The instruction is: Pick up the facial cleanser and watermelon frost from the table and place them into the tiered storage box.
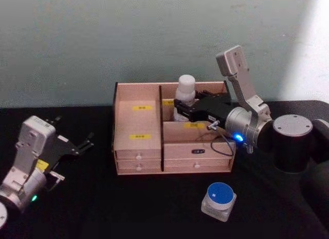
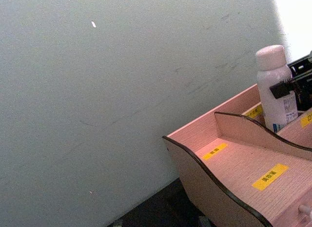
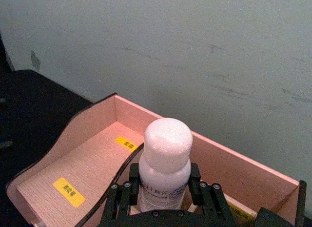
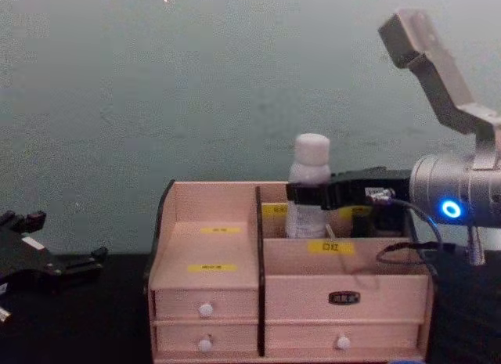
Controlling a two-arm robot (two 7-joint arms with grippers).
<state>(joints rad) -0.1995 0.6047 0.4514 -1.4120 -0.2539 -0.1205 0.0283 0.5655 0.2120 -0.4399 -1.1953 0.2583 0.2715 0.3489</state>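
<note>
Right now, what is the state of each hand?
Left hand: open, holding nothing.
Right hand: closed on the facial cleanser.

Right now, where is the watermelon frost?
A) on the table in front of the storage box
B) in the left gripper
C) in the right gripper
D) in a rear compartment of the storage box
A: the watermelon frost sits on the table, in front of the tiered storage box; the right gripper holds the facial cleanser, and the left gripper is parked open at the left.
</note>
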